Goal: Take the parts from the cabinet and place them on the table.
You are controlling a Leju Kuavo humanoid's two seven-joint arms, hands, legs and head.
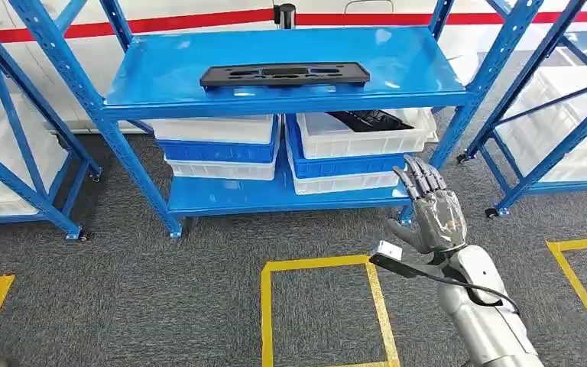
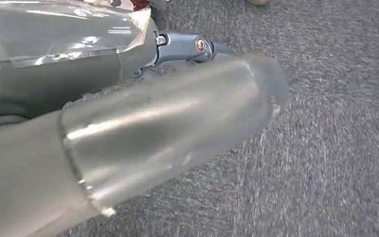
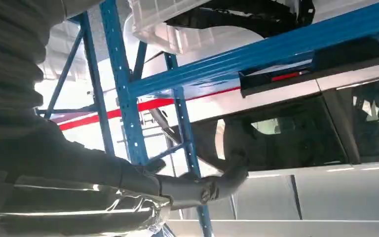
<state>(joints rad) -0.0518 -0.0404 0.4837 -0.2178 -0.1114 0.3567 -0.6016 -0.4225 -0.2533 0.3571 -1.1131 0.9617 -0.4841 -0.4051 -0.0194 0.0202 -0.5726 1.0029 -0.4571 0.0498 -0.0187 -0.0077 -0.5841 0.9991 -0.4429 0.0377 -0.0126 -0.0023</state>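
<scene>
The right arm [image 1: 483, 310] is smooth silver, a black cable [image 1: 458, 281] looping at the wrist beside a small white-tipped black bar [image 1: 388, 254]. The right hand [image 1: 434, 214] is glossy grey-silver with darker fingers [image 1: 420, 177]. A grey thumb [image 2: 177, 123] and screw [image 2: 200, 44] show on the left hand [image 2: 128, 128].

A: The rack [image 1: 290, 73] is bright blue; the part [image 1: 285, 74] on its top shelf is black
B: Below, white bins [image 1: 363, 134] and blue bins [image 1: 218, 150] alternate. The carpet [image 1: 160, 290] is speckled grey with yellow taped squares [image 1: 322, 264]
</scene>
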